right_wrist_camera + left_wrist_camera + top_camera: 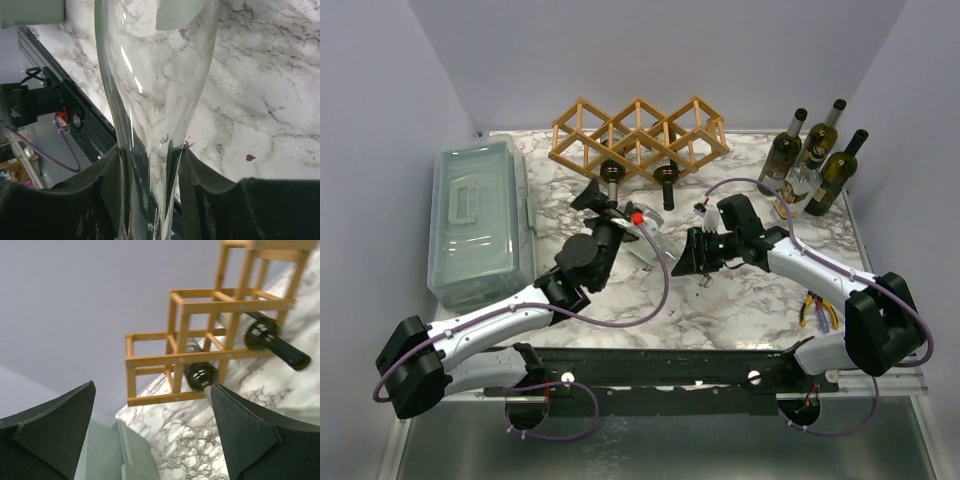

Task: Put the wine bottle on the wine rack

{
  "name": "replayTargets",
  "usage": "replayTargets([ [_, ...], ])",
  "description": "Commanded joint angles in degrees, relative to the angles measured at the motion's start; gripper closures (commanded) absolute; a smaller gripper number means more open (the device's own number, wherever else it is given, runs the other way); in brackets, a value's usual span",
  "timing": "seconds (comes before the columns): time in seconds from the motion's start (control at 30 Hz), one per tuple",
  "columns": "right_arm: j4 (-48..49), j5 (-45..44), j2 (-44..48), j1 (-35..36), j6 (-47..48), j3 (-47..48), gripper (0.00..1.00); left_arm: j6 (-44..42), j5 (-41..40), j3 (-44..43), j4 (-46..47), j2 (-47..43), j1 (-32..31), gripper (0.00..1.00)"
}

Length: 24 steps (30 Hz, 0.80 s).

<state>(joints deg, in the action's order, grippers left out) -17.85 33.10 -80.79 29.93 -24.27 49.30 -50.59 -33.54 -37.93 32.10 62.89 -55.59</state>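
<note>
Two dark bottles (611,180) already lie in the lower cells of the wine rack (638,130). Your right gripper (149,155) is clamped on the neck of a clear wine bottle (155,75), just in front of the rack over the marble table (720,300). Your left gripper (152,385) has its jaws wide apart, facing the rack.

Above the black base rail (670,370), the left arm (490,328) and right arm (812,266) are wearing white shells with black joints, purple cables (666,285) are trailing along both, and silver bolts (753,376) are dotting the rail itself.
</note>
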Motion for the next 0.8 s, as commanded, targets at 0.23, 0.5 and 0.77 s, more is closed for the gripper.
replayTargets([
  [0.23,22.84,8.63,12.84,0.21,-14.20,-0.84,1.00,22.30,-13.15,-3.11,3.44,-7.98,10.22,0.01],
  [0.5,35.57,5.28,14.76,0.13,-24.16,-0.21,0.99,22.40,-12.70,-3.10,4.38,-6.93,13.46,0.01],
  [0.77,31.73,-9.87,14.50,0.24,-23.24,9.68,0.99,22.13,-10.88,-2.64,4.51,-6.13,13.65,0.01],
])
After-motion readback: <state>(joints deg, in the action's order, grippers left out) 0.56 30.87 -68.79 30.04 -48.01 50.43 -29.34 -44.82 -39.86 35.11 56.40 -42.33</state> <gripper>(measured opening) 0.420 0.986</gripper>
